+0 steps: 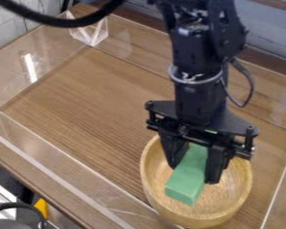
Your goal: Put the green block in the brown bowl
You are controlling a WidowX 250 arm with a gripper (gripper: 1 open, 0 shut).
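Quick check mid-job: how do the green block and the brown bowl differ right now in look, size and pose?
The green block is a matte bright green straight-edged bar; the brown bowl is round, light wood with visible grain. The block is far smaller than the bowl. The block hangs tilted between the jaws of the gripper, lower end inside the bowl; the bowl sits flat on the table.

A single view is given, taken from above and in front at close range, angled down across the wooden desk (pixel 74 98); the arm is cut off at the upper edge.
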